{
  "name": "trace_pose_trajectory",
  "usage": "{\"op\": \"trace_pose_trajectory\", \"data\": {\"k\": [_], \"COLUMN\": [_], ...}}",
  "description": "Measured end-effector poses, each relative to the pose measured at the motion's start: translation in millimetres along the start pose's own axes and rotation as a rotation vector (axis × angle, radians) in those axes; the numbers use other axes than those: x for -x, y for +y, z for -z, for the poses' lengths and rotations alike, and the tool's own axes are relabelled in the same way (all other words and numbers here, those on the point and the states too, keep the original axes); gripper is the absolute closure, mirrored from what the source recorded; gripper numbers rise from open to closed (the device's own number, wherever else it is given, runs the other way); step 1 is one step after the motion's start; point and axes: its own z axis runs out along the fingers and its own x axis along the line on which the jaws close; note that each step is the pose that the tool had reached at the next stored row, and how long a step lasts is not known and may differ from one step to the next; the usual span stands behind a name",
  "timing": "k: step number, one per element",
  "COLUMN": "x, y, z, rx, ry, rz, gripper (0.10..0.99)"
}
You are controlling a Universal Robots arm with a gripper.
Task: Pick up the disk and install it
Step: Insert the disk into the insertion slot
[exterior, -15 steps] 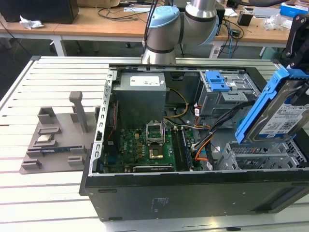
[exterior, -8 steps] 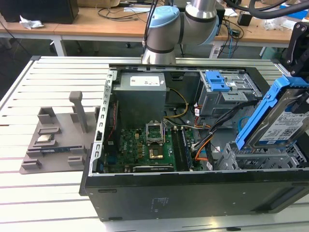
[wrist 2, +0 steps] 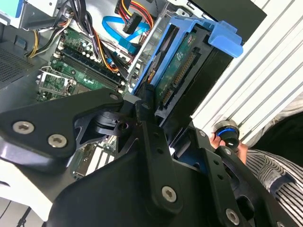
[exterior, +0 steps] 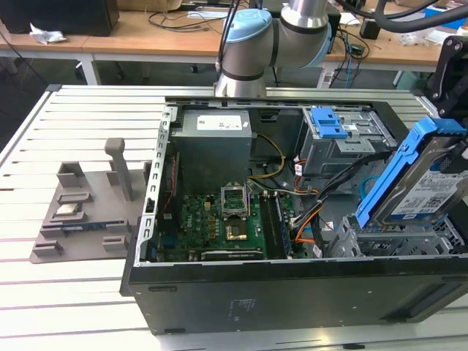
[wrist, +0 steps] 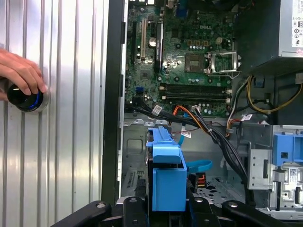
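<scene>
**Disk held tilted over the open computer case**

The claw (wrist: 168,208) was pinched on the disk (exterior: 428,183), gripping it by its blue plastic frame. In the exterior view the disk hung tilted at the exterior view's right, above the metal drive bay (exterior: 398,238) of the open computer case (exterior: 292,292), its white-and-blue label facing outward. The green motherboard (exterior: 234,223) lay exposed inside the case. In the first wrist view a person's hand (wrist: 19,73) rested on a round black knob (wrist: 26,99) on the slatted counter (wrist: 71,142) beside the case.
</scene>
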Motion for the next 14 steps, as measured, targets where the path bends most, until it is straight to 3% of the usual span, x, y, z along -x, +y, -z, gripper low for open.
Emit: {"op": "trace_pose_trajectory", "data": {"k": [12,14], "x": [2.9,2.8], "y": [-0.4,-0.5], "z": [-15.8,-24.4], "rx": [0.0,0.0], "ry": [0.0004,0.0001], "rz": [0.0,0.0], "gripper": [0.722,0.722]}}
